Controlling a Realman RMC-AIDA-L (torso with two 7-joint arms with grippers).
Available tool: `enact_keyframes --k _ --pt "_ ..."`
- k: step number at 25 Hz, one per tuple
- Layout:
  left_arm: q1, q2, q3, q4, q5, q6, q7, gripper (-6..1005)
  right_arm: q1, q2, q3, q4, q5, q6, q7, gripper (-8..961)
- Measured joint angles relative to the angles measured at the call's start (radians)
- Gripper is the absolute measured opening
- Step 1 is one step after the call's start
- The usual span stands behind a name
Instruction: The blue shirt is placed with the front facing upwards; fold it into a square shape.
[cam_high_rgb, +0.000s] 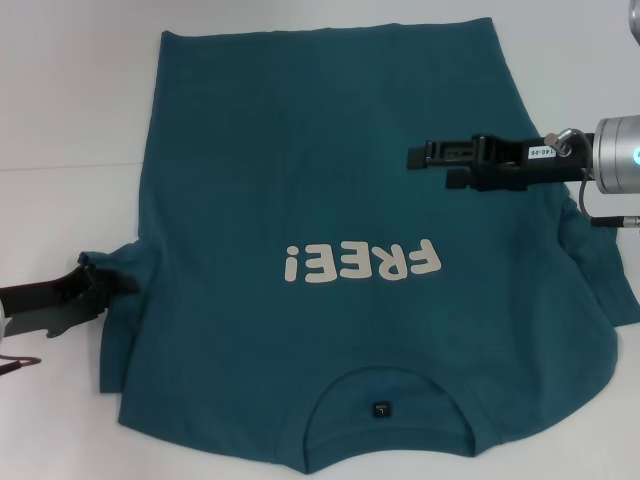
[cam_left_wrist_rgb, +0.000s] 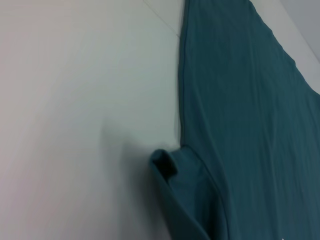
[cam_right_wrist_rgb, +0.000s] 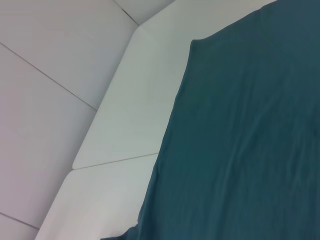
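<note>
1. The blue shirt (cam_high_rgb: 340, 250) lies flat, filling the frame's middle, unfolded.
2. The left gripper (cam_high_rgb: 88, 290), lower left, is closing on its sleeve.
3. The right gripper (cam_high_rgb: 425, 157), upper right, hovers; open and empty.
4. All folds remain.

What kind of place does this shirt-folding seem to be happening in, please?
Probably a lab or test bench: a plain white table holds only the blue shirt, the left gripper and right gripper work it, and pale floor tiles lie beyond.
</note>
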Motion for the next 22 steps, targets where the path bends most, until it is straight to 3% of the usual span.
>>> enact_keyframes --k 9,14,22 --pt "0.0 0.0 0.002 0.0 0.003 -0.008 0.004 120 -0.001 -0.001 0.002 0.0 0.0 -0.002 -0.001 943" --pt "0.002 0.0 -0.002 -0.001 0.004 -0.007 0.005 34 -0.002 -0.001 0.002 0.0 0.0 -0.004 -0.001 943" --pt "0.027 0.017 -0.047 0.005 0.004 0.011 0.006 50 -0.002 -0.002 0.002 0.0 0.0 -0.006 0.0 943"
